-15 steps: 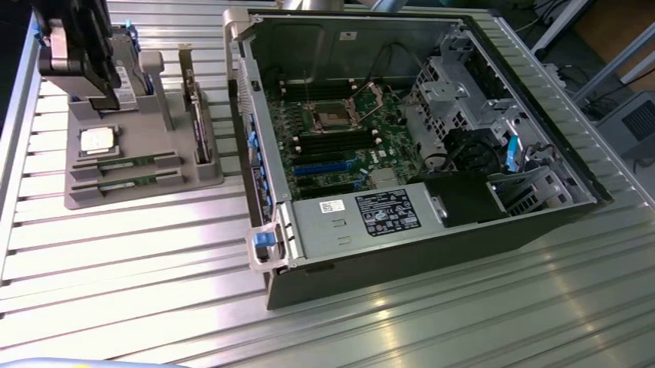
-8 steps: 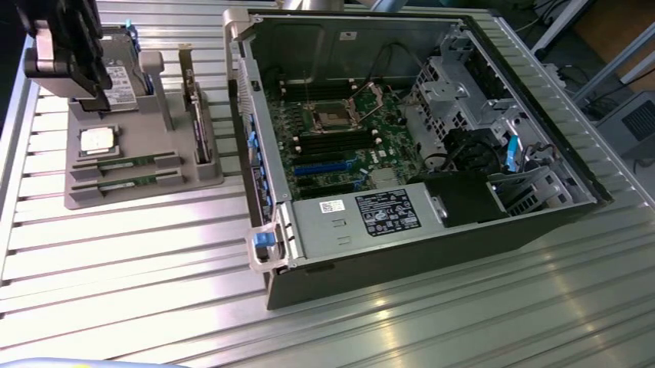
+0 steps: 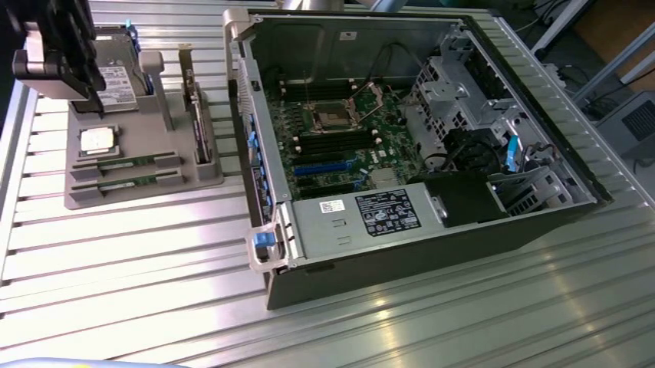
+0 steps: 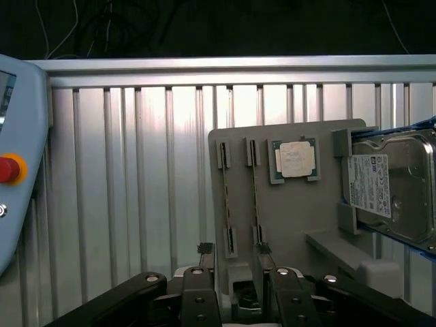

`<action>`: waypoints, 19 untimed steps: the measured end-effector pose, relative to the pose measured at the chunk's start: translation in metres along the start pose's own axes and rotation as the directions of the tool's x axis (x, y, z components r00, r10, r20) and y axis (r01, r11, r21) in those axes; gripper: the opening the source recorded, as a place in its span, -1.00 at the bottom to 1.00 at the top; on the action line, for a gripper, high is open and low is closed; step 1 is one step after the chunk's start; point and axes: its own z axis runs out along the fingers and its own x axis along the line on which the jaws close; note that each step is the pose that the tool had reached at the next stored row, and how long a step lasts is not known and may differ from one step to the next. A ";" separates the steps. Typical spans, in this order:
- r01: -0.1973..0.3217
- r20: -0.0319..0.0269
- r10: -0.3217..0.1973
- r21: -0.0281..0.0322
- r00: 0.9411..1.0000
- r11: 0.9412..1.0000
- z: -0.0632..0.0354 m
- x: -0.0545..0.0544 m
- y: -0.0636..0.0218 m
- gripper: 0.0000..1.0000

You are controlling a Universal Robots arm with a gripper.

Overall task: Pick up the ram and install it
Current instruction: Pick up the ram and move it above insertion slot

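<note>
Green ram sticks (image 3: 133, 163) and a silver processor chip (image 3: 97, 140) sit on a grey holder tray (image 3: 143, 192) at nine o'clock in the exterior view, on a ribbed silvery table (image 3: 123, 261), beside a dark computer case (image 3: 409, 261) with a green motherboard (image 3: 353, 134), blue slots (image 3: 319, 167) and a blue latch (image 3: 263, 240).

Open computer case (image 3: 409, 261) beside grey holder (image 3: 133, 193) with processor chip (image 4: 295, 160) and hard drive (image 4: 398, 184), on slatted table (image 3: 123, 261).

Glossy ribbed metal table (image 3: 133, 268)
</note>
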 end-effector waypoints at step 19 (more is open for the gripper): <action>0.000 0.000 0.000 0.000 1.000 1.000 0.0103 0.000 0.0043 -0.28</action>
